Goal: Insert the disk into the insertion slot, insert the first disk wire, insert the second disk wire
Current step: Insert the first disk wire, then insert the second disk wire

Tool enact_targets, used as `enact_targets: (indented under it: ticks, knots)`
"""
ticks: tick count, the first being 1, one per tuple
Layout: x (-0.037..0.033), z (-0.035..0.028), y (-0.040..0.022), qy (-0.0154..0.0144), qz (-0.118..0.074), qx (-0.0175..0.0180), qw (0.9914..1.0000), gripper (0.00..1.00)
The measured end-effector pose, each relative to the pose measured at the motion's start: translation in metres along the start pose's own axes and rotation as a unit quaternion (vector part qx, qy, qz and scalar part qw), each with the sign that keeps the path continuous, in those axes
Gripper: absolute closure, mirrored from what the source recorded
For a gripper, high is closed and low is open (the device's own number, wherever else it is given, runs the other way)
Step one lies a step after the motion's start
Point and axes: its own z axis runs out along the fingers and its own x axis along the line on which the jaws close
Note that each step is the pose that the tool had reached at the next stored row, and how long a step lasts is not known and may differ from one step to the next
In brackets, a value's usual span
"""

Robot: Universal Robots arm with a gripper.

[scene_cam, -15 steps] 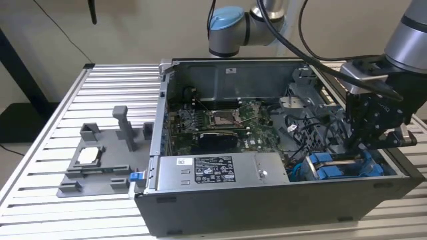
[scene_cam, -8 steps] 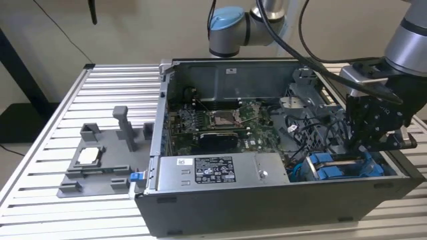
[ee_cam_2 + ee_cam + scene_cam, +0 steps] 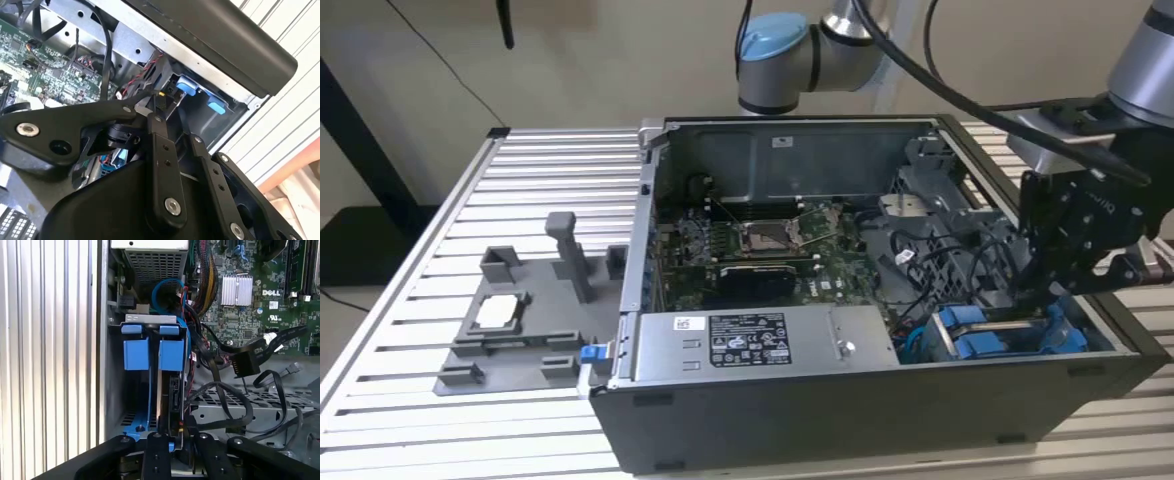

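The open computer case (image 3: 854, 420) lies on its side. At its corner on the exterior view's right is the insertion slot (image 3: 1001, 338), a grey metal cage with blue plastic brackets (image 3: 150, 354). The disk (image 3: 173, 395) stands on edge inside it, its black connector edge facing my gripper. My gripper (image 3: 1037, 300) hangs just over this cage. In both wrist views its black fingers (image 3: 156, 450) are part open and empty near red and yellow leads, right at the disk's edge. A black flat plug (image 3: 245, 363) hangs loose beside the cage.
A silver power-supply box (image 3: 761, 340) fills the case's near side, with the green motherboard (image 3: 761, 250) behind it. Black cable loops (image 3: 235, 405) lie over the metal bay beside the cage. A grey fixture (image 3: 520, 320) sits on the slatted table (image 3: 400, 400).
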Motion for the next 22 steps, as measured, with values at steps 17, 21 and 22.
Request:
enact_targets:
  ticks: [17, 21, 22]
  knots:
    - [0.0003, -0.0236, 0.002, 0.0, 0.0, 0.0, 1.0, 0.73]
    - [-0.0004, -0.0291, 0.007, -0.0001, 0.0, 0.0, 1.0, 0.73]
    - [-0.0009, -0.0301, 0.0091, -0.0001, 0.0, 0.0001, 1.0, 0.73]
